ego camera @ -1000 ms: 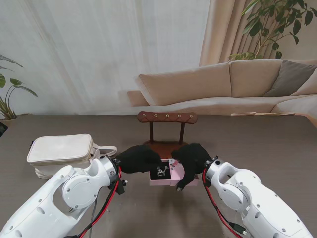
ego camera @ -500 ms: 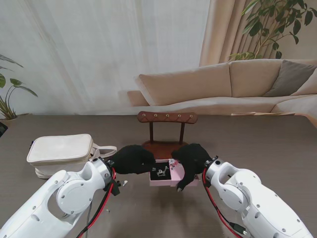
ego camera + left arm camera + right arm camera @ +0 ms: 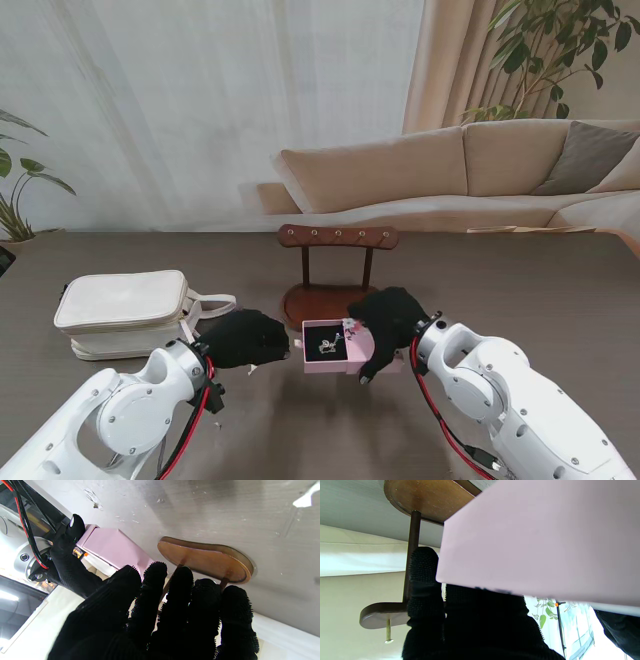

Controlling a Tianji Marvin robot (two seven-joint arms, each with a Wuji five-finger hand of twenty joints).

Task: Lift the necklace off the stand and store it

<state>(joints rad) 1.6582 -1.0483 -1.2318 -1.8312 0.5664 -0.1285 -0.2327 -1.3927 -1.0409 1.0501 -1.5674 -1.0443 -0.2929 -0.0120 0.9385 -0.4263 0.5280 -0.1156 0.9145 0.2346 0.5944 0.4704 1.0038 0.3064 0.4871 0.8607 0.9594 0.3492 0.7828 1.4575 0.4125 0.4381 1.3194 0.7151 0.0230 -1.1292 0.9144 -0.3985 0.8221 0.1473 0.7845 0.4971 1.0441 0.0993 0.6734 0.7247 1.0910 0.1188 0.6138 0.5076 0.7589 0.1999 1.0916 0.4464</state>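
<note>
Room: white curtain (image 3: 200, 100) at the back, a tan sofa (image 3: 450, 170) on the right side, and green plants in the far corners.
Table: dark grey top (image 3: 120, 258) with fine lines in it.
Bag: a cream bag (image 3: 122, 308) lies far to the left, flat on the table, its strap curling toward the middle.
Left hand: the black gloved left hand (image 3: 245, 340) sits just left of the pink box, apart from it. Its fingers (image 3: 152, 585) are stretched out side by side and it holds nothing.
Stand: a brown wooden stand (image 3: 337, 262) is in the middle, behind the box. It has an oval foot, two posts and a top bar with small pegs. Nothing hangs from the bar.
Box: the little pink box (image 3: 335, 348) is open and sits in front of the stand's foot.
Necklace: the silver necklace (image 3: 328, 346) lies inside the open box.
Right hand: the black gloved right hand (image 3: 385, 322) is wrapped round the right side of the box, fingers along the far edge and thumb down the near side, gripping it.
</note>
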